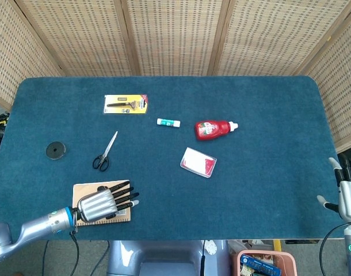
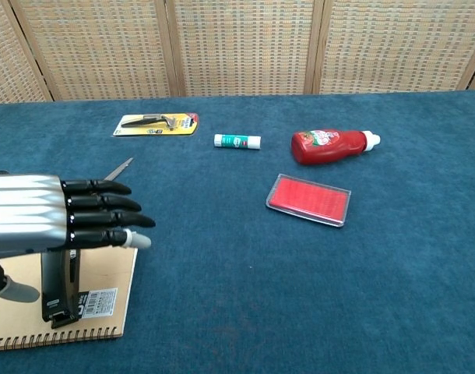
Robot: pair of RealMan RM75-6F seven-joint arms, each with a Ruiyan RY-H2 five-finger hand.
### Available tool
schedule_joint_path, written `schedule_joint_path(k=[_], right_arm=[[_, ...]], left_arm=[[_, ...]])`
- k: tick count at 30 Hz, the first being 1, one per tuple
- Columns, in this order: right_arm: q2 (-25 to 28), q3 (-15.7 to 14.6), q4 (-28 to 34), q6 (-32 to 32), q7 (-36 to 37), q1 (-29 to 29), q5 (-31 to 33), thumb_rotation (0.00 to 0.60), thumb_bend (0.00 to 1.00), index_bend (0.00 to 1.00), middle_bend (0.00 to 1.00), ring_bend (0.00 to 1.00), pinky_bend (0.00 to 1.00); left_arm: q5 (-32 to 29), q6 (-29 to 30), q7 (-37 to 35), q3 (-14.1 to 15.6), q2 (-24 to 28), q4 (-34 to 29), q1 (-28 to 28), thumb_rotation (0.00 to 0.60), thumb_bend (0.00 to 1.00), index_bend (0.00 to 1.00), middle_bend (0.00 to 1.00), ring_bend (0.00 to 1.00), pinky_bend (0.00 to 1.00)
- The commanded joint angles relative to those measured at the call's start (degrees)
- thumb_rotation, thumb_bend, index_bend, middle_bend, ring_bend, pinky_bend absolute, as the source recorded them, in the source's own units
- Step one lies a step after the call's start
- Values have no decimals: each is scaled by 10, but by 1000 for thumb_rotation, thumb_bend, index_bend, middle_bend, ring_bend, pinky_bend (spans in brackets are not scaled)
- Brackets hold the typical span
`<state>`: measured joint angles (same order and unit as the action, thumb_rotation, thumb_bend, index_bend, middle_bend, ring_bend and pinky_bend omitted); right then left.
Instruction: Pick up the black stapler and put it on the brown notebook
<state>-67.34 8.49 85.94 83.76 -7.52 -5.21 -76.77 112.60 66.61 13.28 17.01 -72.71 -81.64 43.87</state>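
The brown notebook (image 1: 83, 190) (image 2: 105, 269) lies at the table's front left. In the chest view the black stapler (image 2: 57, 284) stands on the notebook, just under my left hand (image 1: 106, 202) (image 2: 62, 220). That hand hovers over the notebook with its fingers stretched out straight and apart, no longer wrapped around the stapler. In the head view the hand hides the stapler. My right hand (image 1: 348, 195) hangs beyond the table's right edge, fingers apart, holding nothing.
Scissors (image 1: 105, 153) (image 2: 117, 167) lie just behind the notebook, a black disc (image 1: 56, 150) to their left. Farther back are a packaged tool (image 1: 125, 104), a glue stick (image 1: 168, 122), a red bottle (image 1: 213, 129) and a red case (image 1: 198, 161).
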Motion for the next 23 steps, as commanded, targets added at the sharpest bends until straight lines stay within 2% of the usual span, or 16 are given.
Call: schedule_joint_path(k=[1,4,8,11,16,17,18,23], right_arm=[[2,-2,4,3,3,1,-5,600,0,0,0,0,0],[4,-3,6,5,4,2,-7,600,0,0,0,0,0],[6,-4,11,9,8,3,-14,600,0,0,0,0,0],[7,-5,14,11,10,4,-19,600,0,0,0,0,0],[5,-9,11,8,3,1,-24,600,0,0,0,0,0],[3,-9,9,10,-1,0,-26,600,0,0,0,0,0],[2,-8,8,12,-3,1,-26,600,0,0,0,0,0],[0,-7,8,20,-13,3,-25,600,0,0,0,0,0]], left_arm=[[-13,74,-22,-17,30,-14,-40,600,0,0,0,0,0],[-25,97,-21,-23,42,-24,-57,600,0,0,0,0,0],[-81,141,-19,-42,68,-51,-103,600,0,0,0,0,0],[-179,179,-12,-77,77,-86,-154,600,0,0,0,0,0],[-353,243,-38,-142,55,-148,-240,600,0,0,0,0,0],[-398,247,-45,-150,49,-156,-261,600,0,0,0,0,0],[-413,243,-44,-154,46,-157,-267,600,0,0,0,0,0],[-446,197,-59,-164,44,-139,-274,600,0,0,0,0,0]])
